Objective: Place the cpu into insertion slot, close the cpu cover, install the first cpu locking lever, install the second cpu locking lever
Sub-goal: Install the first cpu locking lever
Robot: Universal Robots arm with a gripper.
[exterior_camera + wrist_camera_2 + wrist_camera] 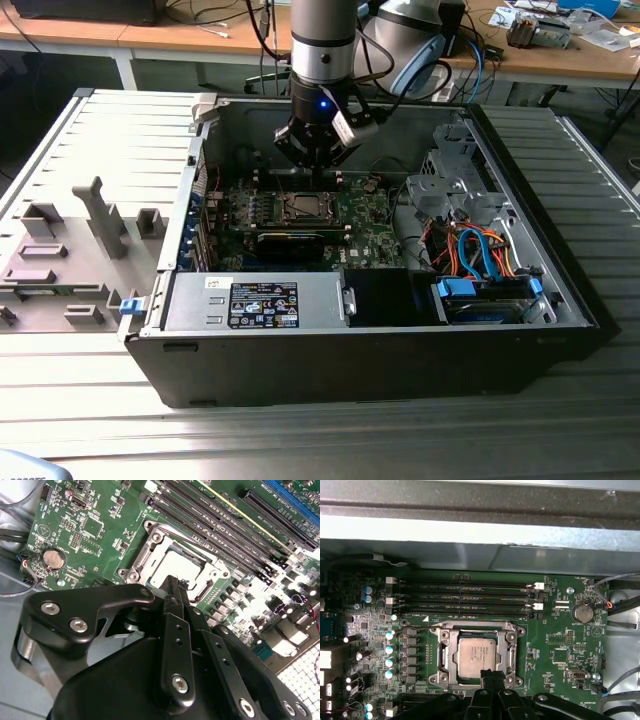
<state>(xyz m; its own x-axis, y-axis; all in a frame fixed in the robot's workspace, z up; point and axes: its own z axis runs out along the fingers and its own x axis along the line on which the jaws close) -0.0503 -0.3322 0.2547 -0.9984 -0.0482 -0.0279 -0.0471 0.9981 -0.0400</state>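
One cpu [476, 658] is seated in the insertion slot [443, 656]; gripper [488, 676] is poised at its edge, fingers pinched together, nothing held.

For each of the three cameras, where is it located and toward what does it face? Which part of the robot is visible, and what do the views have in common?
Exterior view: off the arm, outside and above the open computer case, looking down into it; arm and gripper show.
Second wrist view: on the arm, behind the gripper, facing the green board.
First wrist view: on the arm, looking down at the board; fingertips show.
Shared: the cpu in the insertion slot, in both wrist views.
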